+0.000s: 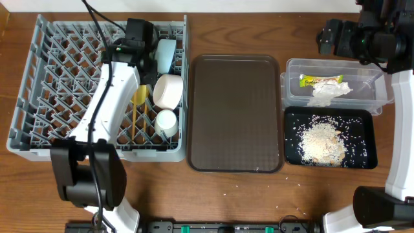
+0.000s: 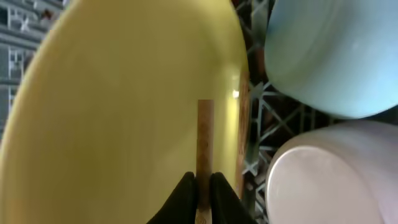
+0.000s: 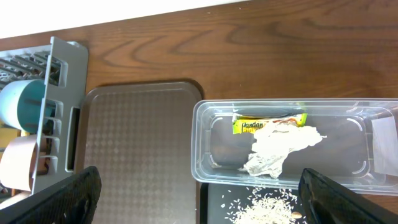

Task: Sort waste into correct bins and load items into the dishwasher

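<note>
- Left gripper (image 2: 202,186): I see it in the upper-left part of the overhead view, over the grey dish rack (image 1: 52,77). Its jaws are clenched on a wooden chopstick (image 2: 204,143), which runs up the middle of the left wrist view.
- Yellow plate (image 2: 124,112): it stands on edge in the rack and fills the left of the wrist view, directly behind the chopstick.
- Light blue bowl (image 2: 336,50), white bowl (image 2: 329,174) and small pale cup (image 1: 167,122): they sit in a column along the rack's right side, with the blue bowl uppermost and the cup lowest.
- Right gripper (image 3: 199,193): it is released, with its fingers spread wide to the two lower corners of the right wrist view. It hangs above the clear plastic tub (image 1: 291,68) and grasps nothing.
- Tub contents: a green-yellow snack wrapper (image 1: 320,81) with a crumpled white napkin (image 1: 330,92) partly over it.
- Black tray (image 1: 369,120): it lies just below the tub in the frame and holds a heap of loose white rice (image 1: 320,142).
- Brown serving tray (image 1: 235,110): it lies centre frame, between the rack and the bins.
</note>
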Tool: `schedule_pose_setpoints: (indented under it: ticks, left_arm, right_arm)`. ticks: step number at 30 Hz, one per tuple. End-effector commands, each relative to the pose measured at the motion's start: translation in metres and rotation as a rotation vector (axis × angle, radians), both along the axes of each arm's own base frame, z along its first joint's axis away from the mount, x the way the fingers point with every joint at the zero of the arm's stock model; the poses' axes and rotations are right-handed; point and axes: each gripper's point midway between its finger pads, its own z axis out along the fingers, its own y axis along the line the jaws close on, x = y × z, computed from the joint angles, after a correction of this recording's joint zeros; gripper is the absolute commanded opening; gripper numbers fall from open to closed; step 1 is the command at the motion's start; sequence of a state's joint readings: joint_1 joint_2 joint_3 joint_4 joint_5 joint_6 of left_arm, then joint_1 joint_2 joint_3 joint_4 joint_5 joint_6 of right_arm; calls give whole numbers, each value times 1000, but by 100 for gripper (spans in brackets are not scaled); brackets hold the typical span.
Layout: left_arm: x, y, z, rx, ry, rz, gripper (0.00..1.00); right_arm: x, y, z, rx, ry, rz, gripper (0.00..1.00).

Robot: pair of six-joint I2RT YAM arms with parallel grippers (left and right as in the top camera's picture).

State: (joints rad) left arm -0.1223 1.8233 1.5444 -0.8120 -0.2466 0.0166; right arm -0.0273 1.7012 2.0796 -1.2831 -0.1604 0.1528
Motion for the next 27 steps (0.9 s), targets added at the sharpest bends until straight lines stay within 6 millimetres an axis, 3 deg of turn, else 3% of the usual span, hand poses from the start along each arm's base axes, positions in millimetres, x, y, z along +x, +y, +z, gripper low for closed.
schedule_pose_setpoints:
  ticks: [1,5,10,12,13,15,17,20,21,23,27]
  left_arm:
    - [10,1,5,16,-45,-8,40]
    - [15,1,7,14,-65,-8,58]
    - [13,1,14,11,-78,-7,59]
    - [7,-2,38,-4,-113,7,59]
    - [0,-4,63,-24,-161,26,60]
    - [-11,-8,90,-63,-218,38,60]
    - [-34,-20,127,-134,-285,2,63]
    - [-70,-42,161,-243,-328,-82,64]
    - [-101,-54,183,-308,-353,-140,70]
    - [-129,-58,202,-337,-390,-175,84]
    - [-171,-59,236,-425,-502,-165,86]
  right_arm:
    - [0,4,-2,8,7,1,99]
    - [0,4,-2,8,7,1,99]
    - [0,4,-2,8,7,1,99]
    - [0,4,-2,8,7,1,99]
    - [0,4,-2,8,7,1,99]
    - [0,4,-2,8,7,1,99]
    - [0,4,-2,8,7,1,99]
    - [0,3,-2,8,7,0,99]
    - [0,4,-2,8,7,1,99]
    - [0,4,-2,8,7,1,99]
    - [0,4,-2,8,7,1,99]
